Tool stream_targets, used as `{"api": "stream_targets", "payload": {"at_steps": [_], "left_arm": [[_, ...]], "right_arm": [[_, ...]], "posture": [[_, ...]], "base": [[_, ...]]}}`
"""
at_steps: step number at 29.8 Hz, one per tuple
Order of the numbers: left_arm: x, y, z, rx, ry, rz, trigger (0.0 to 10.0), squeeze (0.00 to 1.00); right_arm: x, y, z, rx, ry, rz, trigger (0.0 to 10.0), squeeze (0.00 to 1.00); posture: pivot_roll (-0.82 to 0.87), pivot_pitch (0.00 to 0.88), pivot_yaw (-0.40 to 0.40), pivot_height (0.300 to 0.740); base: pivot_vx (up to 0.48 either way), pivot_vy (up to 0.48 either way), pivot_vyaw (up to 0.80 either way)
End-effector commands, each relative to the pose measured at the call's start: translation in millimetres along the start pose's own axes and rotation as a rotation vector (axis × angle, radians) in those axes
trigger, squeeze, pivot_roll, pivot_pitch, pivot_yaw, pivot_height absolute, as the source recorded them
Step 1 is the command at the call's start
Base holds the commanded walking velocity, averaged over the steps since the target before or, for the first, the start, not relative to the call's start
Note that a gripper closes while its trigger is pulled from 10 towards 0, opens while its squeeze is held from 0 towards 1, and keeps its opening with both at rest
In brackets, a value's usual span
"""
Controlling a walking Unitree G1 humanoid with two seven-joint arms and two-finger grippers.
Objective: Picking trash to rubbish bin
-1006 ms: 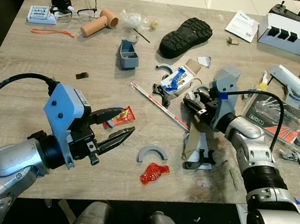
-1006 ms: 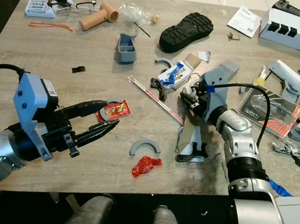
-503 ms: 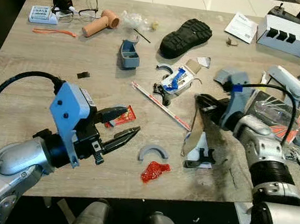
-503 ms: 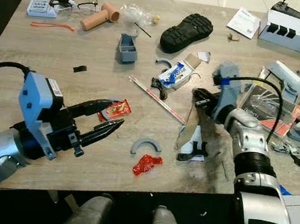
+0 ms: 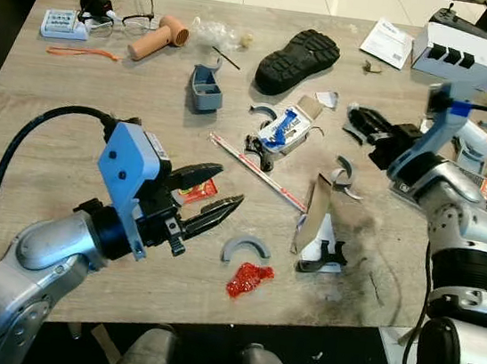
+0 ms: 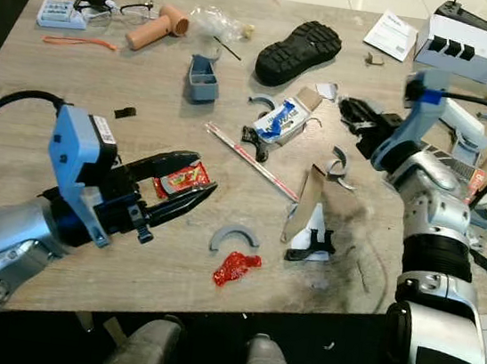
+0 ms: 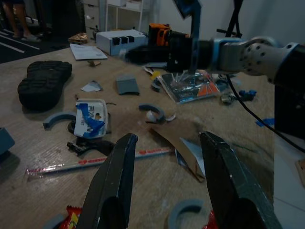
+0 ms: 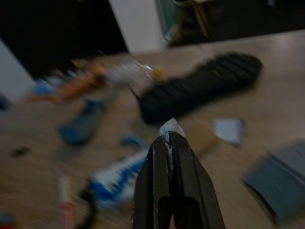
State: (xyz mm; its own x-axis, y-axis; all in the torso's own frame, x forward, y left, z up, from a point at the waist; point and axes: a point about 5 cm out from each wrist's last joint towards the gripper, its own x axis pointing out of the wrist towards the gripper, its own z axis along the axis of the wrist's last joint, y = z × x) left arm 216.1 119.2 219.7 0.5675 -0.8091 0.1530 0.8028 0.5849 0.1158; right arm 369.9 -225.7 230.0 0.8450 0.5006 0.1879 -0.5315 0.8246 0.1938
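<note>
Cluttered table [image 5: 73, 115]; right gripper [image 8: 172, 138] pinching scrap [image 8: 171, 127]

Trash scattered on the wooden table [image 5: 73, 115]. Red wrapper [image 5: 250, 281] crumpled near the front edge, just beside a grey arc piece [image 5: 246, 248]. Red-yellow sachet [image 6: 179, 176] flat, left of centre, below the left gripper's [image 6: 192, 180] parted fingers. Blue-white wrapper [image 5: 284, 127] mid-table. Striped straw [image 5: 258, 171] lies diagonally below it. Torn cardboard [image 5: 314, 215] stands tilted right of centre. Small white scrap [image 8: 170, 128] pinched at the right gripper's [image 8: 172, 139] tips.
</note>
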Motion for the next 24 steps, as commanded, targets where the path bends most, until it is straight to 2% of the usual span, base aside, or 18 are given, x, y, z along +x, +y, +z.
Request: {"api": "stream_targets", "payload": {"at_steps": [1,4,6,7,10,14,17,19,20,23,24], "left_arm": [[7.5,0.3,-4.9,-0.005,-0.007,0.008,10.0,0.0],[13.8,5.4,-7.0,-0.006,-0.014,0.024,10.0,0.0],[18.8,8.9,-10.1,0.0,-0.006,0.035,10.0,0.0],[21.7,11.9,-12.3,0.006,0.001,0.043,10.0,0.0],[27.4,20.9,-20.3,0.011,0.026,0.068,10.0,0.0],[30.9,28.8,-26.5,0.009,0.041,0.089,10.0,0.0],[37.4,49.3,-35.6,0.021,0.058,0.17,10.0,0.0],[38.5,59.9,-39.6,-0.013,0.041,0.22,10.0,0.0],[41.2,67.7,-45.1,-0.025,0.04,0.258,10.0,0.0],[43.0,72.2,-48.9,-0.03,0.041,0.282,10.0,0.0],[45.3,76.8,-56.6,-0.036,0.055,0.309,10.0,0.0]], "right_arm": [[-3.3,6.5,14.4,0.03,-0.049,0.077,0.0,0.0],[-3.5,17.2,15.2,0.026,-0.045,0.146,0.0,0.0],[-5.3,26.4,10.2,0.005,-0.019,0.183,2.7,0.0],[-4.4,28.6,7.9,0.003,-0.011,0.186,10.0,0.0],[-4.3,37.3,3.5,-0.009,-0.003,0.21,10.0,0.0],[-3.4,40.8,3.1,-0.029,-0.002,0.206,10.0,0.0],[1.4,47.5,5.7,-0.048,-0.029,0.201,10.0,0.0],[1.3,54.3,-0.9,-0.055,-0.026,0.194,10.0,0.0],[2.4,58.5,-11.0,-0.059,-0.019,0.177,10.0,0.0],[2.8,61.5,-17.7,-0.062,-0.015,0.165,10.0,0.0],[3.2,64.0,-29.4,-0.056,-0.011,0.147,10.0,0.0]], "posture": [[-0.06,0.096,-0.05,0.74],[-0.07,0.077,-0.045,0.74],[-0.07,0.06,-0.044,0.74],[-0.07,0.042,-0.04,0.74],[-0.09,0.011,-0.023,0.74],[-0.09,0.0,-0.014,0.74],[-0.1,0.0,0.008,0.74],[-0.1,0.0,0.008,0.74],[-0.09,0.0,0.003,0.74],[-0.09,0.0,0.003,0.74],[-0.09,0.0,0.004,0.74]], "base": [[0.0,0.0,0.0],[0.0,0.0,0.0],[0.0,0.0,0.0],[0.0,0.0,0.0],[0.0,0.0,0.0],[0.0,0.0,0.0],[0.0,0.0,0.0],[0.0,0.0,0.0],[0.0,0.0,0.0],[0.0,0.0,0.0],[0.0,0.0,0.0]]}}
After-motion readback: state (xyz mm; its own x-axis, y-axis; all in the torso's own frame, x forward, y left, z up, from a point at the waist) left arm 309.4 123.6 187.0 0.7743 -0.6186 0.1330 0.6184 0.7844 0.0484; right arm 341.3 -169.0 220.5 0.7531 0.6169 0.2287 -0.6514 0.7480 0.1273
